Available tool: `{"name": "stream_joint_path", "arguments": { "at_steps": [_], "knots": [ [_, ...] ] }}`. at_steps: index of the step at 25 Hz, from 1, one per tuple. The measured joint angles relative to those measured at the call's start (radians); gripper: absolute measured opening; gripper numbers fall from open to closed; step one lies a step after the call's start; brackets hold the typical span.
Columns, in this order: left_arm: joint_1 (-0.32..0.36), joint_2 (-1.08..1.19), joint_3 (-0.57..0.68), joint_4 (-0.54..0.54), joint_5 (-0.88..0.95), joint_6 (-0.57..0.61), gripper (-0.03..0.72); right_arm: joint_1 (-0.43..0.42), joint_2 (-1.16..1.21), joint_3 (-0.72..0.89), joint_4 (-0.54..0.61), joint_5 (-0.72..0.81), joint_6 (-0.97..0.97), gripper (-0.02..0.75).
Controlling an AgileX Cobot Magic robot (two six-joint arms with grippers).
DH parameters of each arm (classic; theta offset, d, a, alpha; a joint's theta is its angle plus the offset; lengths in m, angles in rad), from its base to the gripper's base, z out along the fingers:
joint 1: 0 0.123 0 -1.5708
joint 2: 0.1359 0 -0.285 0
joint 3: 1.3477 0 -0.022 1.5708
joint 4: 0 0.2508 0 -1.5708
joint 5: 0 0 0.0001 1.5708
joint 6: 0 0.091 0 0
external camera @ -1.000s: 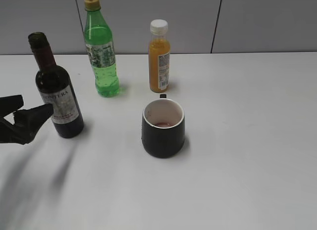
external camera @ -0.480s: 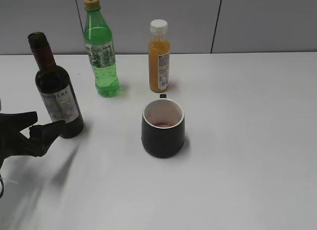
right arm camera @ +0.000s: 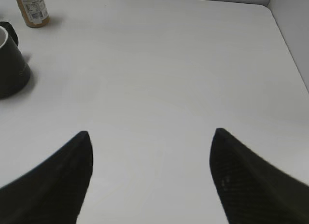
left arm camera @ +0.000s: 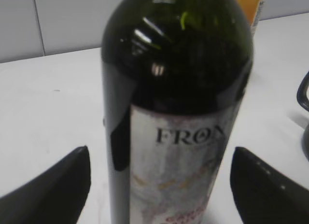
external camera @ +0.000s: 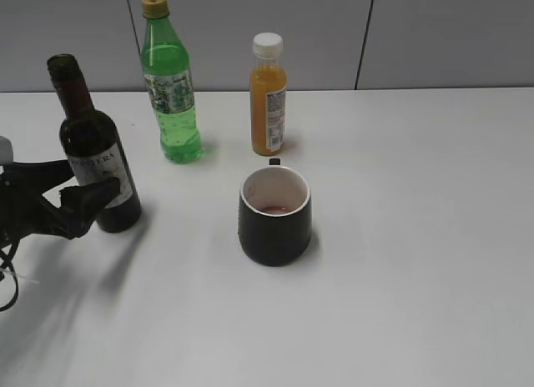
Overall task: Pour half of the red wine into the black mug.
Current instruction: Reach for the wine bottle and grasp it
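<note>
Since earlier, left fingers (external camera: pixel 88 180) have closed in, spread around the red wine (external camera: pixel 96 166), seemingly untouching.

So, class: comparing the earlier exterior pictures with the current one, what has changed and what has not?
The left gripper dipped, then came in beside the wine bottle, jaws open, not gripping. The bottle, black mug, green bottle and juice bottle stayed put.

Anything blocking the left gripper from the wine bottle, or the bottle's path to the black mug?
Nothing visible. The open left gripper already flanks the dark green glass wine bottle; bare white table lies between it and the squat black mug.
</note>
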Motion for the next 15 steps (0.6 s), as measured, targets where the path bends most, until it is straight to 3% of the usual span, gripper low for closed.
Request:
{"name": "stream_joint_path", "arguments": {
  "at_steps": [15],
  "knots": [
    [-0.004, 0.108, -0.196, 0.122, 0.000, 0.005, 0.692, 0.000, 0.000, 0.000, 0.000, 0.000, 0.000, 0.573]
  ]
}}
